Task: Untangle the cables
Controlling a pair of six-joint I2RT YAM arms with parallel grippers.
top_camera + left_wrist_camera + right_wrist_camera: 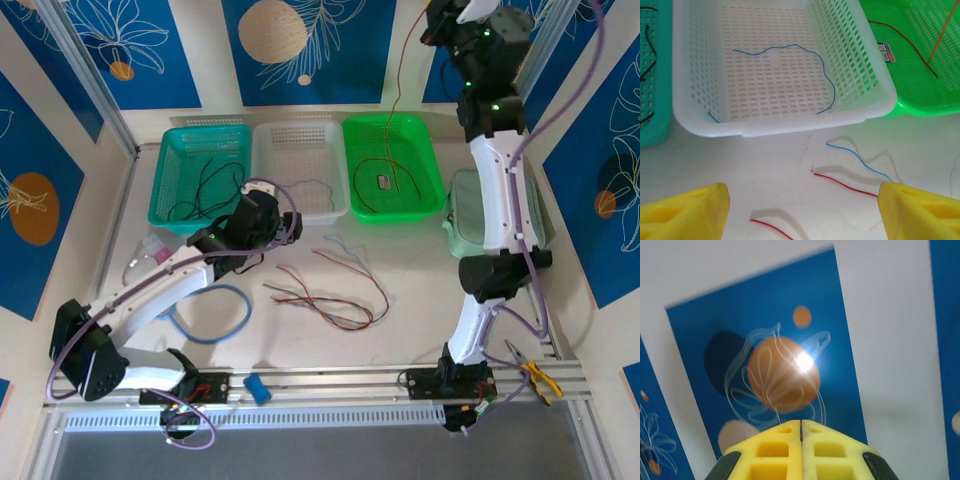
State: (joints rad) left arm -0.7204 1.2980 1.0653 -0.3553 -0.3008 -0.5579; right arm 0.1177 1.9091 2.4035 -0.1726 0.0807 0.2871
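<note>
Red wire (845,184), blue wire (860,157) loose on surface (740,165), 6 o'clock of white basket (790,123); left jaws released above; right jaws clenched on brown wire (398,90) over green basket (395,213).

baskets: left basket (160,195), middle basket (780,125) and right basket (395,122) stand side by side at the far side of the table (420,290).
left basket: tangled cables (205,185) lie in it.
middle basket: single cable (790,49) lies in it.
right basket: hanging cable (399,90) drops into it from the right gripper (801,432) above.
loose cables (330,300): on the table, before the middle basket.
left gripper (800,210): just before the middle basket, over the loose cables' ends.
hose (215,315): left of the loose cables.
</note>
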